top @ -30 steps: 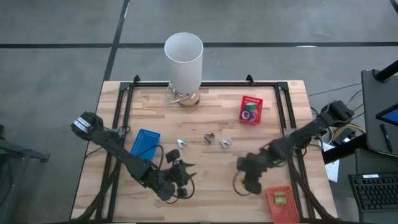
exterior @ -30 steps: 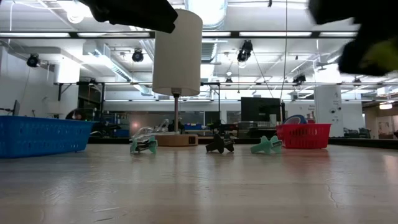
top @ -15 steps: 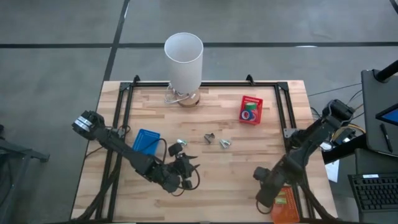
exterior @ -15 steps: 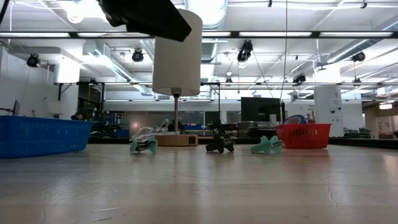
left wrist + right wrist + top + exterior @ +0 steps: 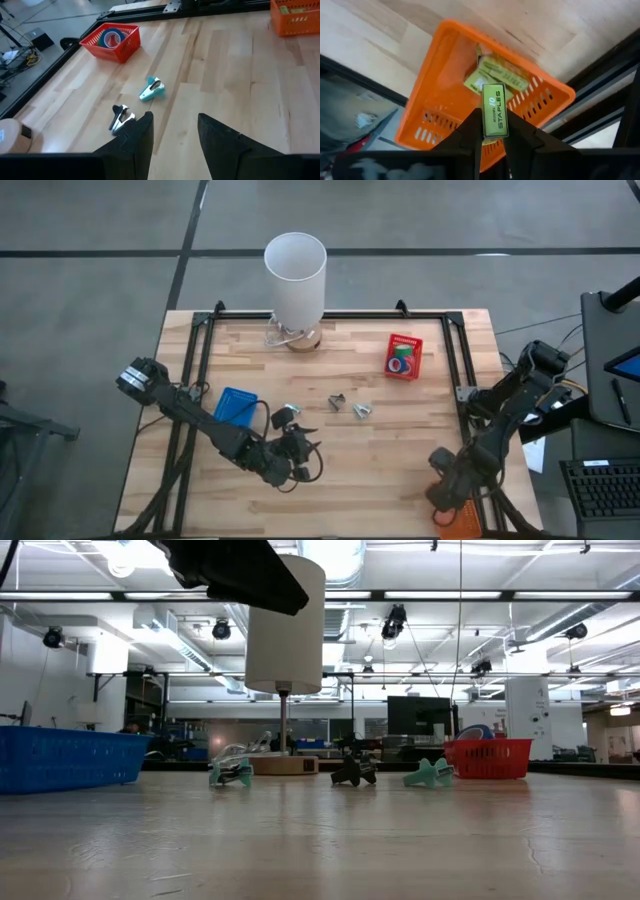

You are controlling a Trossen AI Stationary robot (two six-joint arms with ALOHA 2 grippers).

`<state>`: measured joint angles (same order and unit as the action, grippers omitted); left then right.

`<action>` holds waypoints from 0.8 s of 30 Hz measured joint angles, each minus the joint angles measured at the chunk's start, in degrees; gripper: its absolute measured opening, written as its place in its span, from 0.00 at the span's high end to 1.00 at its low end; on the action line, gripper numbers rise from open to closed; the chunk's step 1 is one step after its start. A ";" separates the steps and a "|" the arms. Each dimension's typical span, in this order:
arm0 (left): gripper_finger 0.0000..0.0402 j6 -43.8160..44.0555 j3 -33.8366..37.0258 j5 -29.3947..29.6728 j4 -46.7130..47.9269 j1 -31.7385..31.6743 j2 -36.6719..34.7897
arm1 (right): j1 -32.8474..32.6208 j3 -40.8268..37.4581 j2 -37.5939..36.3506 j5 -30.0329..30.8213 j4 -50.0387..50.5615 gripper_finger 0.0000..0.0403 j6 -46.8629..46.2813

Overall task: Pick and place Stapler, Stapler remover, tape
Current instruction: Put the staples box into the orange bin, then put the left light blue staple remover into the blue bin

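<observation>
Right gripper (image 5: 491,131) over orange bin (image 5: 445,85)
We see its fingers clamp a staples box (image 5: 494,110); more boxes inside. Red bin (image 5: 112,42) holds tape (image 5: 108,37); left gripper (image 5: 172,132) released

High view: my right gripper (image 5: 447,493) covers most of the orange bin (image 5: 462,523), which the frame edge also cuts off. Tape rolls (image 5: 401,363) in the red bin (image 5: 404,340) too small to count. Low view: only a dark piece of my left arm (image 5: 235,570) shows, cropped at the top edge.

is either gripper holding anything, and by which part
The right gripper pinches a small green staples box by its lower end, above the orange plastic basket. The left gripper holds nothing.
</observation>
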<state>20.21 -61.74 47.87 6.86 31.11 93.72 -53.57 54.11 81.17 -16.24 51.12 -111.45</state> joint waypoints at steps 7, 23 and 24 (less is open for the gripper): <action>0.61 2.20 0.20 -0.01 -0.01 0.00 0.01 | 0.01 -0.23 0.60 0.14 -0.13 0.77 -0.24; 0.61 2.49 0.20 -0.01 -0.21 -1.45 0.01 | -0.48 0.75 1.54 1.99 -0.49 0.49 1.06; 0.61 2.49 0.20 0.01 -0.21 -1.49 0.01 | -0.48 1.04 1.37 1.85 -0.47 0.48 1.50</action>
<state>22.70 -61.54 47.88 6.66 29.63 93.73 -54.04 55.15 82.53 -14.39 50.65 -109.95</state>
